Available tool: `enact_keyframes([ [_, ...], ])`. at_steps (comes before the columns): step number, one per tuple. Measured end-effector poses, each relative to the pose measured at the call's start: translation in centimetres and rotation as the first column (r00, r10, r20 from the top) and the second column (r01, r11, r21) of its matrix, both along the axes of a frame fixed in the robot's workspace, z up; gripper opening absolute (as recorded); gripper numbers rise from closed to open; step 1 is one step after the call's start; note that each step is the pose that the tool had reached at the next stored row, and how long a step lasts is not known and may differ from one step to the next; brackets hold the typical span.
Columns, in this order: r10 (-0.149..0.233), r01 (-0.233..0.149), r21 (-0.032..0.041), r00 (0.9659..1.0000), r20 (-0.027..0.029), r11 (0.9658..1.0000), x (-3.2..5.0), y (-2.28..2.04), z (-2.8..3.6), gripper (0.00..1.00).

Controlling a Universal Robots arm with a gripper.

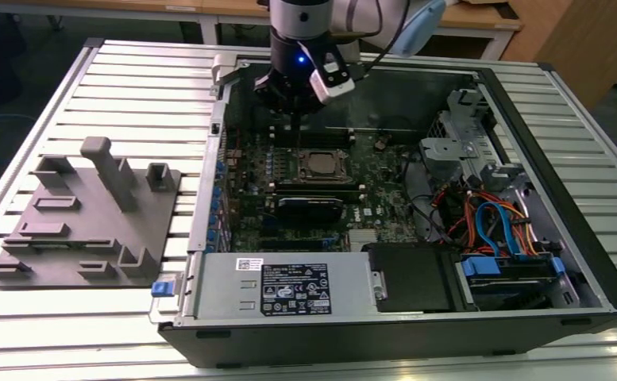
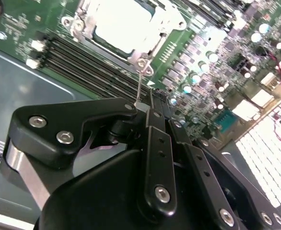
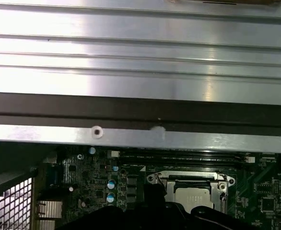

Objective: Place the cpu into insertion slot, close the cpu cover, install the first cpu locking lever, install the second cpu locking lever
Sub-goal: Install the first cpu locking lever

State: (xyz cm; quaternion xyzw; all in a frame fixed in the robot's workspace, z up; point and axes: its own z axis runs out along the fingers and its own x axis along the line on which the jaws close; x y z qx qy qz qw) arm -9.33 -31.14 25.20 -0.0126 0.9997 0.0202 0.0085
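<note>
The cpu (image 2: 119,21) lies in the insertion slot (image 1: 319,164) on the green board, its silver top showing. The cpu cover (image 2: 147,45) is down around it as a thin metal frame. In the first wrist view the cpu (image 3: 187,194) and the cpu cover (image 3: 191,176) sit just past the dark gripper body. A thin wire locking lever (image 2: 139,86) rises from the socket's corner to my fingertips. My gripper (image 2: 159,103) looks shut, with the lever's end touching the side of its tip. In the exterior view the gripper (image 1: 291,119) hangs over the memory slots behind the socket.
The open computer case (image 1: 562,182) lies on a slatted metal table. Black memory slots (image 2: 83,62) run beside the socket, and a black card (image 1: 308,208) lies in front of it. A power supply (image 1: 287,290), coloured cables (image 1: 499,230) and a grey fixture (image 1: 86,214) surround the board.
</note>
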Motion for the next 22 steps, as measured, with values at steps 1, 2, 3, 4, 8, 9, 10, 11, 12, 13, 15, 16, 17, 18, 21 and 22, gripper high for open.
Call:
enact_keyframes([
  [1, 0.0, 0.0, 0.0001, 1.0, 0.0, 1.0, 0.2, 0.0, 0.0, 0.11],
  [2, 0.0, 0.0, 0.0001, 1.0, 0.0, 1.0, 0.36, 0.0, 0.0, 0.11],
  [3, 0.0, 0.0, 0.0001, 1.0, 0.0, 1.0, 0.48, 0.0, 0.0, 0.11],
  [4, -0.001, 0.001, 0.0, 1.0, -0.0001, 1.0, 0.55, 0.0, 0.0, 0.11],
  [8, -0.001, 0.001, 0.0001, 1.0, 0.0, 1.0, 0.67, 0.0, 0.0, 0.11],
  [9, -0.001, 0.001, 0.0, 1.0, 0.0, 1.0, 0.67, 0.0, 0.0, 0.11],
  [10, -0.001, 0.001, 0.0001, 1.0, 0.0001, 1.0, 0.67, 0.0, 0.0, 0.11],
  [11, -0.001, 0.001, 0.0001, 1.0, 0.0, 1.0, 0.67, 0.0, 0.0, 0.11],
  [12, -0.001, 0.001, 0.0001, 1.0, 0.0, 1.0, 0.67, 0.0, 0.0, 0.11],
  [13, -0.001, 0.001, 0.0, 1.0, 0.0, 1.0, 0.68, 0.0, 0.0, 0.11],
  [15, -0.001, 0.001, 0.0, 1.0, 0.0, 1.0, 0.68, 0.0, 0.0, 0.11],
  [16, -0.001, 0.001, 0.0, 1.0, 0.0, 1.0, 0.68, 0.0, 0.0, 0.11],
  [17, -0.001, 0.001, 0.0001, 1.0, 0.0, 1.0, 0.68, 0.0, 0.0, 0.11],
  [18, -0.001, 0.001, 0.0, 1.0, 0.0, 1.0, 0.68, 0.0, 0.0, 0.11],
  [21, -0.001, 0.001, 0.0159, 1.0, 0.0, 0.9999, 0.8, -0.12, -0.06, 0.11],
  [22, -0.002, 0.002, 0.0181, 1.0, 0.0002, 0.9998, 0.89, -0.13, -0.12, 0.11],
])
